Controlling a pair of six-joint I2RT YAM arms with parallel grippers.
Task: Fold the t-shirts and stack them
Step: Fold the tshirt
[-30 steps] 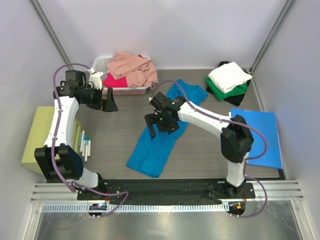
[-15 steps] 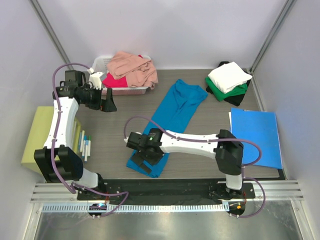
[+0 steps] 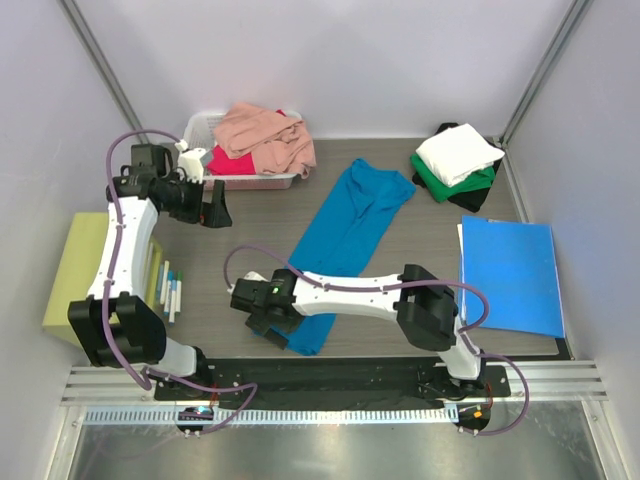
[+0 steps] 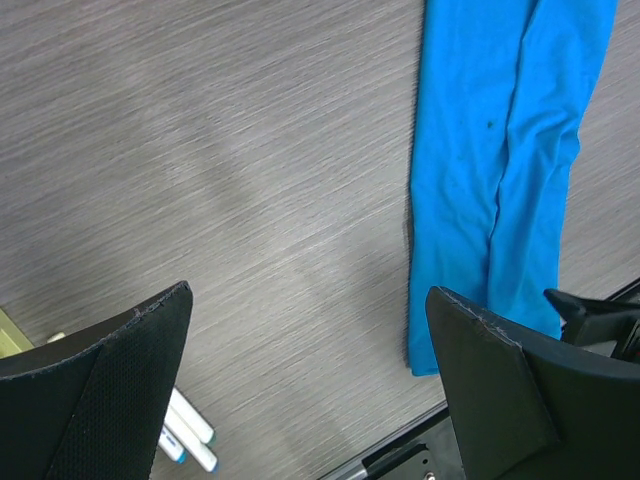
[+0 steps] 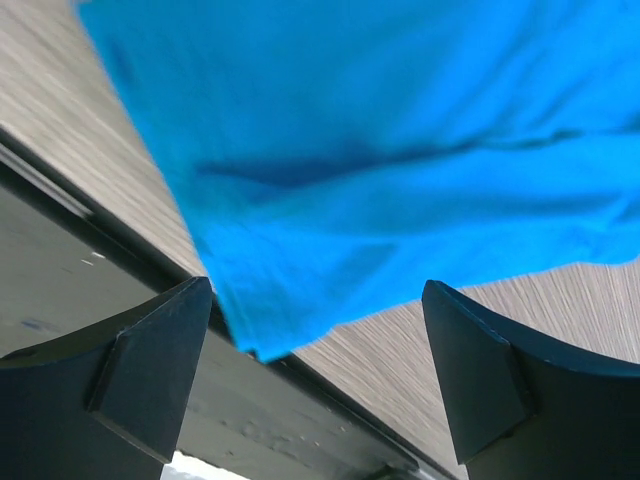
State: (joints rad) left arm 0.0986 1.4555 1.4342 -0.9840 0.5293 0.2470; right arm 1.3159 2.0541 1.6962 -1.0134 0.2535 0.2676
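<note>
Right hand (image 5: 317,290) released, poised over near hem of teal-blue t-shirt (image 3: 352,222) stretched long on table (image 3: 220,265), left hand (image 4: 308,293) released, hovering off to its side.

A robotics lab test cell: a wood-grain table (image 3: 230,270) is boxed in by plain white walls (image 3: 350,60) and aluminium frame posts (image 3: 100,62). The cabled left arm (image 3: 122,240) and right arm (image 3: 350,290) are bolted to a metal rail (image 3: 330,392).
</note>
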